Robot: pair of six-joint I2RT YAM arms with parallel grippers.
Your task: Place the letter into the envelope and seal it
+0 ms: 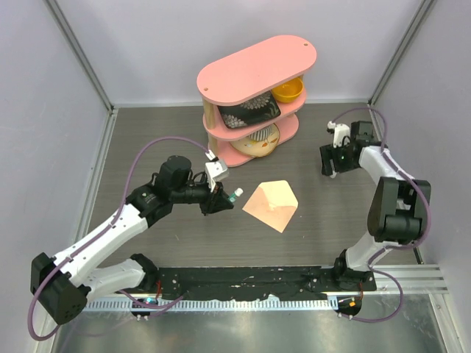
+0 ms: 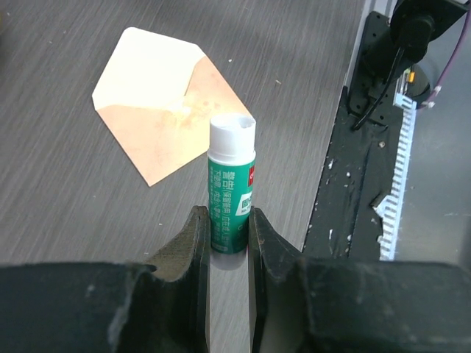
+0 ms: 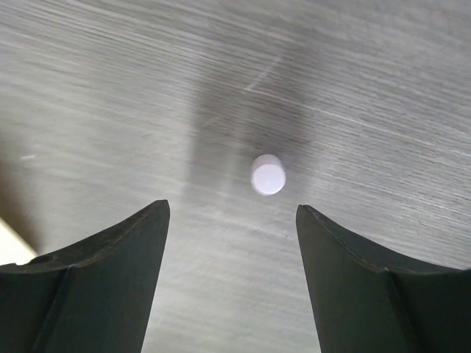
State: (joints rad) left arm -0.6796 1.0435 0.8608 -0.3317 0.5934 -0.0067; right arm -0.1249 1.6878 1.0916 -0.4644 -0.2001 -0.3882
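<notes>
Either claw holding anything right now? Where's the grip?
Left claw grips the glue stick by its lower green body. Right claw is open and empty.

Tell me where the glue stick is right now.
The glue stick is clamped in the left gripper, just left of the open envelope in the top view.

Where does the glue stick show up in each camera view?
Top external: left of centre, glue stick in the left end effector, near the envelope.
Left wrist: centre, upright between the fingers.
Right wrist: not in it.
Shared landmark: the envelope, top and left wrist, plus its edge at the left of right wrist.
</notes>
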